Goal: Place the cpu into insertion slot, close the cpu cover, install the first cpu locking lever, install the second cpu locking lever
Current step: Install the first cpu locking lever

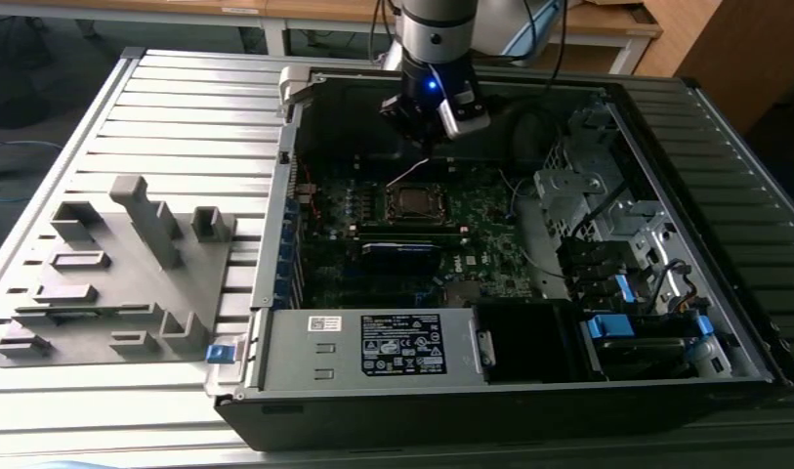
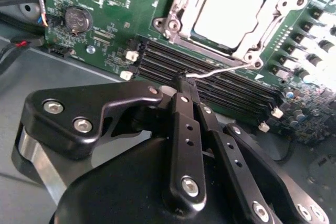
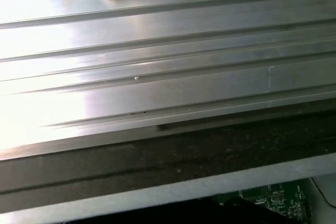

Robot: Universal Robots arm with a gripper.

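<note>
Motherboard (image 2: 105, 19), fingers (image 2: 185, 108) pinching lever (image 2: 220, 70) near cpu cover (image 2: 180, 4)

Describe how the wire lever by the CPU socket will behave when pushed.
The locking lever is a thin bent wire, so probably springy, not rigid. Bare and smooth, it may slip from the gripper pinching its end.

No text legible anywhere except DELL on mobo in exterior view. Exterior view: big black label (image 1: 400, 344) on grey psu box (image 1: 287, 348), print too small to read. Small white sticker (image 1: 323, 323) at label's 9 o'clock, same. Second wrist view: white silkscreen on green mobo (image 2: 105, 35) unreadable. cpu (image 2: 228, 9) top washed out, no marks seen.
</note>
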